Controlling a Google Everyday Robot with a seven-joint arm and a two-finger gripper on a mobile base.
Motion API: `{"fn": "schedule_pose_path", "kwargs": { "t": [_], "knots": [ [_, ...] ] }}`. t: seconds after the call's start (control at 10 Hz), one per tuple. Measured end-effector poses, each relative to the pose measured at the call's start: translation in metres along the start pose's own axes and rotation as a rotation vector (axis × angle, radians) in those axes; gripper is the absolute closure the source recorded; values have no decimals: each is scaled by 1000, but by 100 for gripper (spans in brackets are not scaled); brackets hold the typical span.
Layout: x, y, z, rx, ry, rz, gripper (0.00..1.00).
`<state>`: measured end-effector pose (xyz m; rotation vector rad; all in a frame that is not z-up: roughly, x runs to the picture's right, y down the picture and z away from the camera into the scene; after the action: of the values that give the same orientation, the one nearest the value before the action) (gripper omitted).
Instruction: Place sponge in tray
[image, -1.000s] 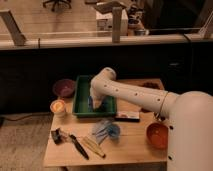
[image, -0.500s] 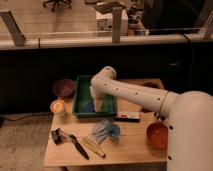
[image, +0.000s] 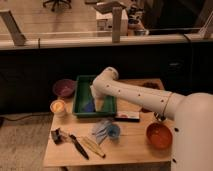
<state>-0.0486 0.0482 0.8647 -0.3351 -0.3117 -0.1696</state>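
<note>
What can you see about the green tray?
The green tray is a rectangular bin with raised walls, plastic by the look of it, sitting flat at the back of the wooden table. The purple bowl is at its left. The gripper reaches down into it, mostly hidden by the white arm. Something blue lies inside by the gripper, maybe the sponge; I cannot tell for sure.

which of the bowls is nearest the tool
The purple bowl, just left of the green tray where the tool hangs. The orange bowl sits far off at the table's right front.
</note>
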Motion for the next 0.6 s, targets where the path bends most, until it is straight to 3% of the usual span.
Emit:
{"fn": "schedule_pose_path", "kwargs": {
  "t": [0.6],
  "knots": [
    [-2, 0, 0, -1, -2, -3, 20]
  ]
}}
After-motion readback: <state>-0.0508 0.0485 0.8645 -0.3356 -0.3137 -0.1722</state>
